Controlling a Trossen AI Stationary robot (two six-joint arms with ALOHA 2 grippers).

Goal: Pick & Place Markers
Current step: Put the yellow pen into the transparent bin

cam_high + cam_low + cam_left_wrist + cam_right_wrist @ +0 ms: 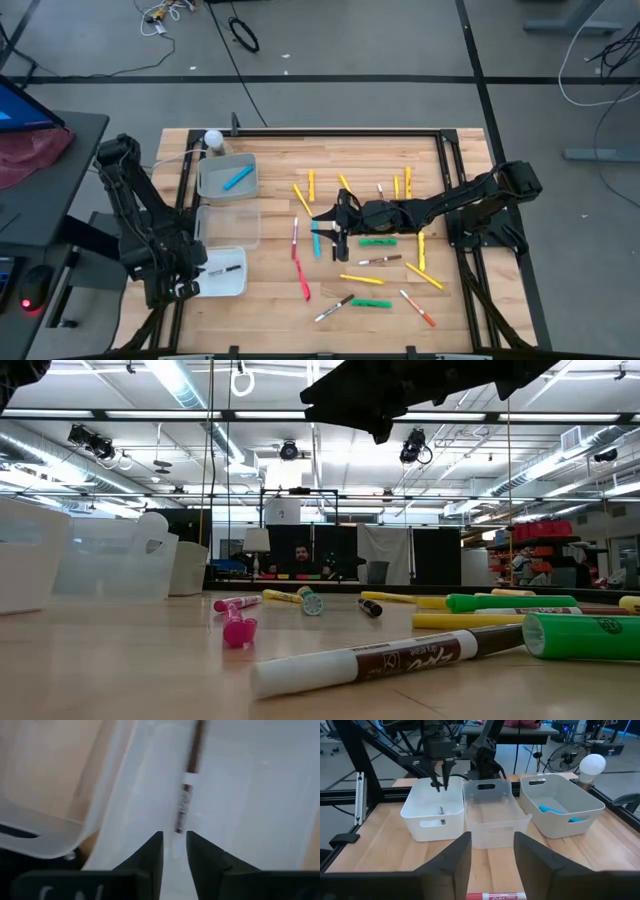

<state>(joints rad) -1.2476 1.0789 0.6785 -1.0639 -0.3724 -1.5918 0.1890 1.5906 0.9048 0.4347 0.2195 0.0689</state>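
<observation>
High view. Left gripper (196,277): poised over the near white bin (238,285), which holds one brown marker (226,269). Two more bins stand in the same row: an empty clear middle bin (250,235) and a far grey bin (213,185) holding a light blue marker (237,179). Right gripper (327,227): reached to mid-worktop (270,310), above the scatter of yellow, green, red, blue and brown markers (372,242). About twenty pieces remain loose, so the task is judged early.

Low view. Brown-and-white marker (385,657) in the foreground; green (510,601), yellow and pink pieces lie behind it. Bins at left. A dark arm is overhead; its fingers are in view.

Left wrist view. Own fingers (150,855) stand slightly apart with nothing between them. The brown marker (186,795) lies just beyond on the bin floor. Step judged: release into the near bin, about complete. To finish well, lift straight up so the tips clear the bin wall without dragging the bin.

Right wrist view. Own fingers (455,857) are spread and empty, and hover over a red marker (495,896) lying across the gap. Left gripper (440,777) visible above the white bin (432,815). For the next pick, descend centred on the barrel, with the fingers straddling it crosswise and clear of neighbouring pens. Then close at mid-length so it does not pivot.
</observation>
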